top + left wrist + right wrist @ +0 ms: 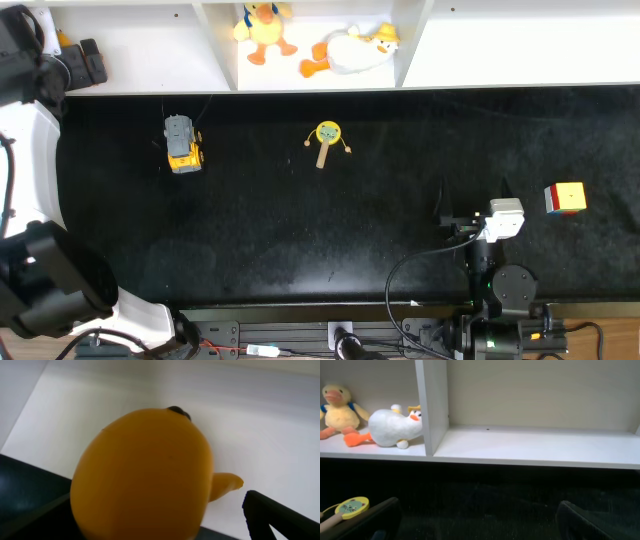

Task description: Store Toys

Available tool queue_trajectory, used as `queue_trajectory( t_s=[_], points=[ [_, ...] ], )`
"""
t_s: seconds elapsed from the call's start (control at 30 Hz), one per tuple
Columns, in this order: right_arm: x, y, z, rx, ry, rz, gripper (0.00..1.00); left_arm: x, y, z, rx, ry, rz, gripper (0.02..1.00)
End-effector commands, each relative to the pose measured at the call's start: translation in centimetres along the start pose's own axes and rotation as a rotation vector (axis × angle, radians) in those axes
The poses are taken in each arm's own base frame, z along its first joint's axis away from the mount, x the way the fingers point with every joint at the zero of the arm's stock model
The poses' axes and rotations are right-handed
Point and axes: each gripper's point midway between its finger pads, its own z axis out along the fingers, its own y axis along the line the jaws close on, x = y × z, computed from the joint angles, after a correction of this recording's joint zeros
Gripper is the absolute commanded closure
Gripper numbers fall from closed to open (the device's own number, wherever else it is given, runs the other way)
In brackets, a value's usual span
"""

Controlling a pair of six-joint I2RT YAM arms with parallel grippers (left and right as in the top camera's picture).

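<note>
Over the black table [300,240], near its right front corner, the right gripper [480,525] is held well up with its jaws spread wide and nothing between them, facing the shelf. A colored cube [565,198] sits by the right edge. Farther back stand a yellow toy truck [182,145] toward the left and a small rattle drum [327,140] mid-table. Along the far edge runs the white shelf [500,60]; its middle compartment holds a yellow duck [265,30] and a white duck [350,52]. The left gripper [88,62] is at the left compartment with a round orange toy [145,475]; it is not gripping the toy.
</note>
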Motion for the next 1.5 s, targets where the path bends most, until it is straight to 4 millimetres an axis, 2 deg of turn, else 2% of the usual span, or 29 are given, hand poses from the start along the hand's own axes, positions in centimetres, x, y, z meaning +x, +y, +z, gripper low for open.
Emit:
queue_trajectory(
  t_s=[0.03,0.13,0.23,0.43,0.53,0.73,0.9,1.03,1.23,1.5],
  points=[
    [0.4,-0.1,0.0,0.004,0.002,0.005,0.007,-2.0,0.3,-3.9,-0.01,-0.06,0.0,0.02],
    [0.4,-0.1,0.0,0.004,0.002,0.005,0.003,-1.2,0.2,-5.9,-0.008,-0.049,0.001,0.02],
    [0.4,-0.1,0.0,0.004,0.002,0.005,0.005,0.7,0.2,-7.6,-0.006,-0.028,0.003,0.023],
    [0.4,-0.1,0.0,0.004,0.002,0.005,0.007,6.7,-0.4,-10.1,0.005,-0.001,-0.038,0.02],
    [0.4,-0.1,0.0,0.004,0.002,0.005,0.007,10.3,-2.3,-10.4,0.086,0.023,-0.074,0.02],
    [0.4,-0.1,0.0,0.004,0.002,0.005,0.007,14.4,-7.8,-10.6,0.193,0.013,-0.055,0.02],
    [0.4,-0.1,0.0,0.004,0.002,0.005,0.005,15.2,-11.5,-10.3,0.233,0.021,-0.098,0.02],
    [0.4,-0.1,0.0,0.004,0.002,0.005,0.005,15.6,-13.7,-8.9,0.248,0.05,-0.13,0.02],
    [0.4,-0.1,0.0,0.004,0.002,0.005,0.009,18.5,-13.2,-5.4,0.131,0.163,-0.154,0.02],
    [0.4,-0.1,0.0,0.004,0.002,0.005,0.005,19.6,-12.9,-3.4,0.078,0.191,-0.139,0.029]
  ],
)
